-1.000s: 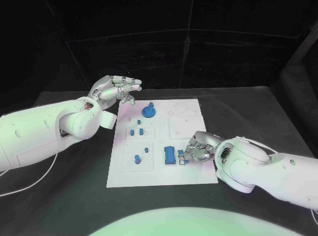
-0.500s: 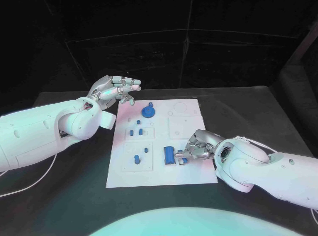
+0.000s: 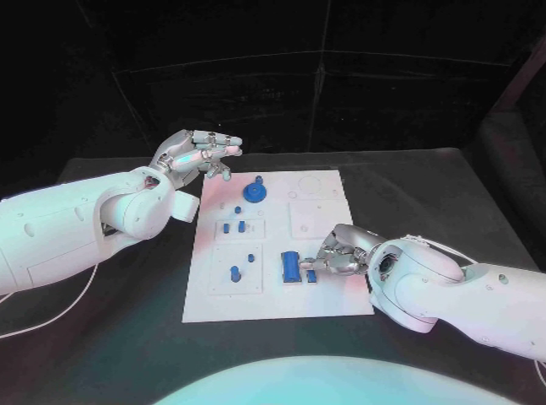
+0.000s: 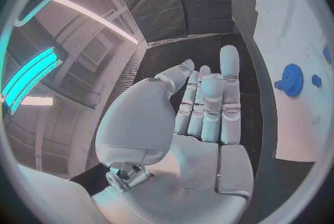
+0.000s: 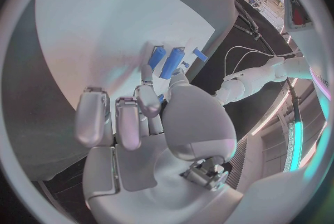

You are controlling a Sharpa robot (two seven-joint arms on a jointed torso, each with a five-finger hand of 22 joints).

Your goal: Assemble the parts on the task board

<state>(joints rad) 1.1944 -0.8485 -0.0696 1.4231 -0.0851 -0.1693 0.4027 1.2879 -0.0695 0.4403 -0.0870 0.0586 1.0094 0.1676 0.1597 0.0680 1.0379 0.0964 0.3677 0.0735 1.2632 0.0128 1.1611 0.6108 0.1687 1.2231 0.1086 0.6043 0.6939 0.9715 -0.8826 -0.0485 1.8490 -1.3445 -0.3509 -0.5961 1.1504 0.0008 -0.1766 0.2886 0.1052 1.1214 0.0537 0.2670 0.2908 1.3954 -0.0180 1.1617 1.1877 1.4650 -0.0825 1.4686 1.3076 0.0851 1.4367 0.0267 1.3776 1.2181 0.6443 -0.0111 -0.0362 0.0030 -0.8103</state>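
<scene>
— What's on the task board (image 3: 327,299)?

— Small blue parts: a round gear (image 3: 256,192) near the far edge, pegs (image 3: 233,226) in the middle, two cylinders (image 3: 291,267) toward the near edge. The white plate lies mid-table (image 3: 467,186).

— The hands?

— Right hand (image 3: 333,254) rests at the cylinders, fingertips on a small blue piece (image 3: 310,275); whether it grips, I cannot tell. Left hand (image 3: 197,153) hovers off the board's far left corner, fingers loosely apart, holding nothing.

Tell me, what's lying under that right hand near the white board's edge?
Under the right hand the white task board carries blue cylinders, which its fingertips reach. Whatever lies beneath the palm itself is covered.
</scene>
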